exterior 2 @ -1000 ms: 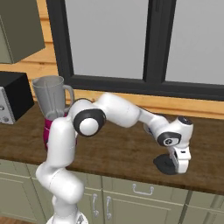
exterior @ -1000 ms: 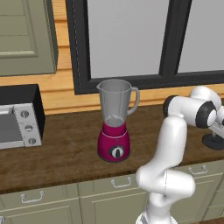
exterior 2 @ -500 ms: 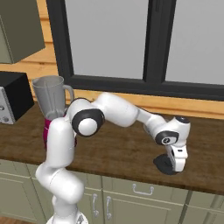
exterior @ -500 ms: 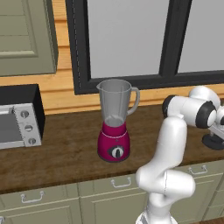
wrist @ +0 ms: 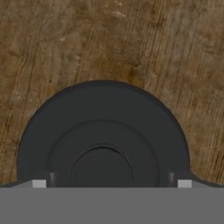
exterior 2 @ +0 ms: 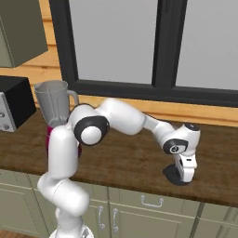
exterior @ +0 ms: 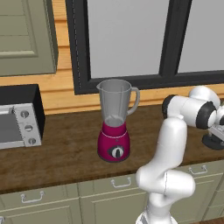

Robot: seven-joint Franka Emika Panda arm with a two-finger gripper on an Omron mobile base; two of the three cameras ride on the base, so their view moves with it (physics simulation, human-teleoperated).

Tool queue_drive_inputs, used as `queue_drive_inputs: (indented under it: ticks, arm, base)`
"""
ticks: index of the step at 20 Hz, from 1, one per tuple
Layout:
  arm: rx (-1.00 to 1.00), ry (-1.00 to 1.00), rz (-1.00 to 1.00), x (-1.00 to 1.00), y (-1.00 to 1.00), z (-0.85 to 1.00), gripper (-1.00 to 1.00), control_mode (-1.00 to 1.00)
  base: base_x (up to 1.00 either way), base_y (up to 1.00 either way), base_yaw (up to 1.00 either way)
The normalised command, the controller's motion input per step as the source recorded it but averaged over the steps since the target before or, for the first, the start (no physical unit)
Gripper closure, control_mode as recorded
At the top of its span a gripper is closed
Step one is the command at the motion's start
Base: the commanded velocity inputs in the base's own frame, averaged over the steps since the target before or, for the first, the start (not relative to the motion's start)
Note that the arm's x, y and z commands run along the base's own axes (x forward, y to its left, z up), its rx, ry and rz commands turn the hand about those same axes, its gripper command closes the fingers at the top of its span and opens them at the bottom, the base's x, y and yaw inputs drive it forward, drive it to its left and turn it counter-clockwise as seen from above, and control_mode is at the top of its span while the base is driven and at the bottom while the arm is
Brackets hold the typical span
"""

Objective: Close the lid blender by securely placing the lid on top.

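Pickup step: gripper [exterior 2: 185, 176] lowered onto the lid [wrist: 103, 139] on the counter [exterior 2: 130, 160], well apart from the blender [exterior: 115, 120], jaw spread indiscernible; next, presumably, firm closure, lift, carry to the open jar.

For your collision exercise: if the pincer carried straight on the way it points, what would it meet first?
The lid, lying flat on the wooden counter directly under the pincer; the remaining gap is hard to judge.

One blender [exterior: 114, 122], one lid [wrist: 103, 138], one toaster oven [exterior: 19, 116] and one wooden counter [exterior: 65, 148].
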Motion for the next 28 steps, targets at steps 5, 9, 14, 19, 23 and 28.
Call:
queue_drive_inputs:
  ticks: [5,9,14,19,23,28]
  arm:
    - [0.00,0.00,0.00,0.00,0.20,-0.05,1.00,-1.00]
    - [0.00,0.00,0.00,0.00,0.00,-0.04,1.00,-1.00]
    - [0.00,0.00,0.00,0.00,0.00,0.00,1.00,-1.00]
    - [0.00,0.00,0.00,-0.01,0.00,0.02,1.00,-1.00]
    - [0.03,-0.02,0.00,-0.18,0.16,0.56,1.00,-1.00]
    - [0.04,-0.18,-0.05,-0.26,0.53,1.00,1.00,-1.00]
  base:
    - [0.00,0.00,0.00]
    - [0.00,0.00,0.00]
    - [0.00,0.00,0.00]
    - [0.00,0.00,0.00]
    - [0.00,0.00,0.00]
    - [0.00,0.00,0.00]
